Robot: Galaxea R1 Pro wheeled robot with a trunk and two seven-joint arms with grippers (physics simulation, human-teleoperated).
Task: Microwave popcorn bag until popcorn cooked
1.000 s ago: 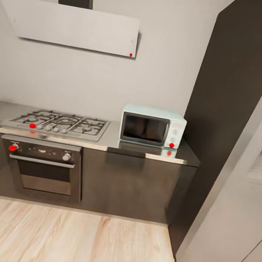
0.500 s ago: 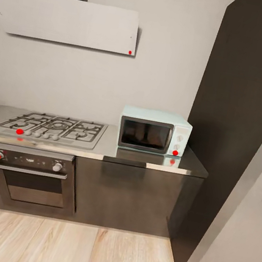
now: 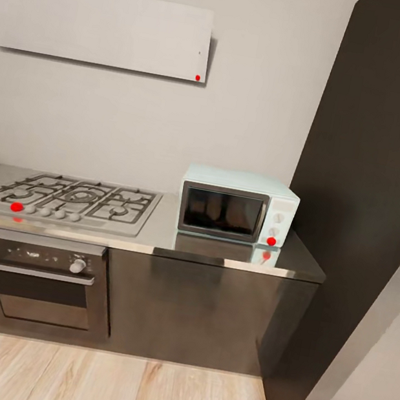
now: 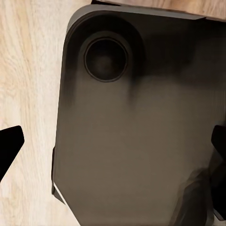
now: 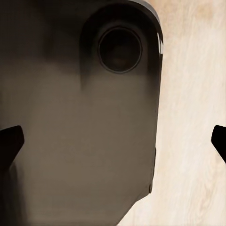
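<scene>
The microwave (image 3: 238,205) is sitting on the table (image 3: 154,238), toward its right end, with its dark glass door shut and facing outward; its cream panel is carrying two knobs and a red dot (image 3: 271,241) at the lower corner. Vague brownish shapes are showing behind the glass, too blurred to identify. The microwave's front is reflecting in the shiny table top just before it. To the left of it, a short way apart, the gas hob (image 3: 69,198) is lying flush in the table, with a red dot near its front knobs. Below the hob, the built-in oven (image 3: 34,282) is sitting in the dark cabinet front, its steel handle running across above the glass. A white flat hood (image 3: 106,27) is hanging on the wall above the hob, with a dark duct rising from it. A tall fridge with a dark side (image 3: 372,191) is standing just right of the table's end. Light wood floor (image 3: 102,385) is stretching along the cabinets' base. In the left wrist view, the left tool (image 4: 113,146) is hanging with its two dark fingertips spread wide, nothing between them, above a dark rounded panel (image 4: 136,127) and wood floor. In the right wrist view, the right tool (image 5: 115,139) is likewise spread wide and empty above the same kind of panel.
</scene>
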